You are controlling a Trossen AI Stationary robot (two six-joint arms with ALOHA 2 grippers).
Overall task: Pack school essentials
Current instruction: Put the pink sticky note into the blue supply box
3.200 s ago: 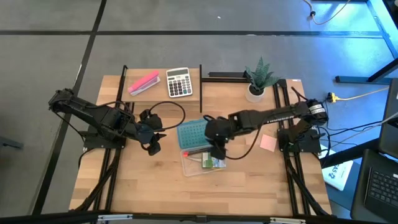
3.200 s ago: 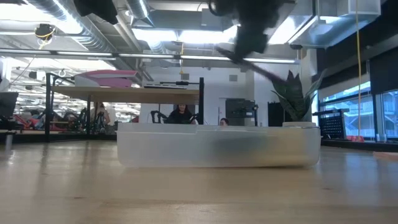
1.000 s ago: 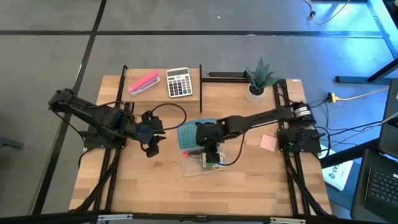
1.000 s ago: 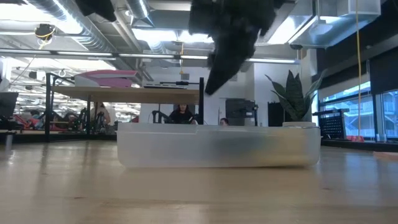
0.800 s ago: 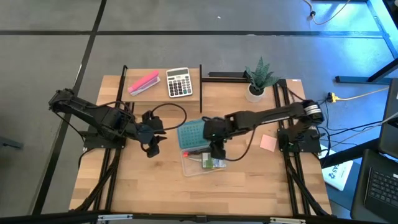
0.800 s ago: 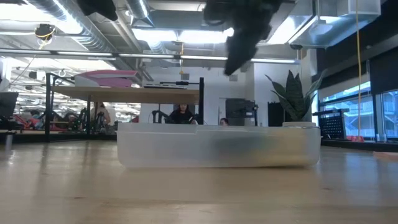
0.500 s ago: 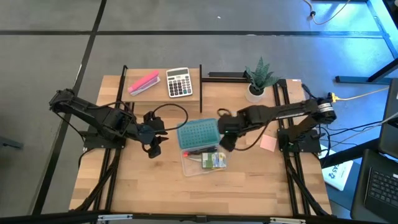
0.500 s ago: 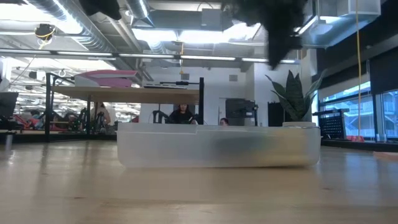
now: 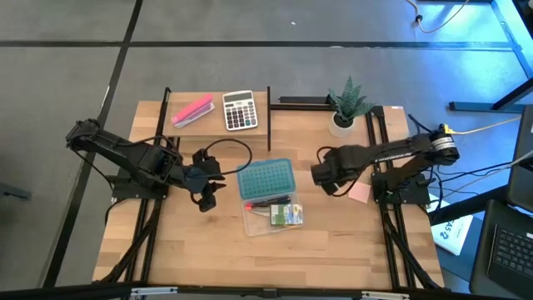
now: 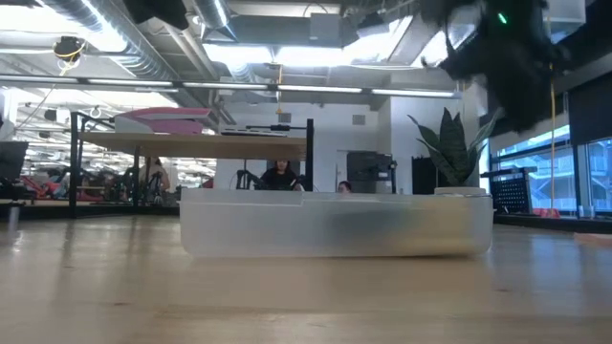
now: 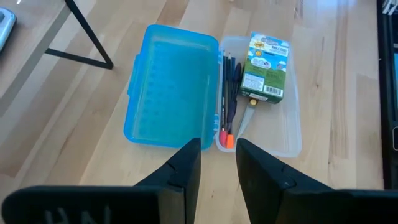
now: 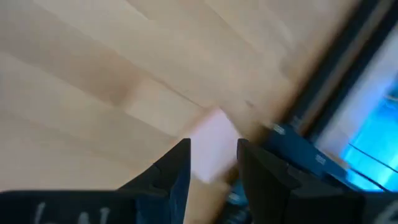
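- Surface [image 9: 191,242]: light wood, both arms over it, case near the middle.
- Left arm: reaches in from the left edge; left end effector [image 9: 207,197] hangs just left of the case, fingers [image 11: 186,167] slightly apart, nothing between them.
- Right arm: stretches from the right edge toward the middle; right end effector [image 9: 323,177] sits right of the case and well clear of it, beside the pink sticky pad [image 9: 359,192]. Fingers [image 12: 176,171] apart with a narrow gap, empty. Pad shows just past them in the right wrist view [image 12: 208,146].
- Plant [image 9: 346,104]: white pot, at the far edge, behind the right end effector.
- Blue lid [image 9: 266,178]: flipped open flat on the far side of the tray, joined along one long edge.
- Clear tray [image 9: 260,223]: lower half of the case, holds the packed items.
- Grey calculator [image 9: 240,110]: on the raised shelf at the far left, next to the pink oblong block [image 9: 192,111].
- Crayon box [image 11: 266,68]: green and yellow, lying flat in the tray on the side away from the lid.
- Pen and pencil [image 11: 227,93]: lying together along the tray's hinge side, between lid and crayon box; red tip [image 11: 227,141] at one end.
- Scissors, eraser: cannot tell.
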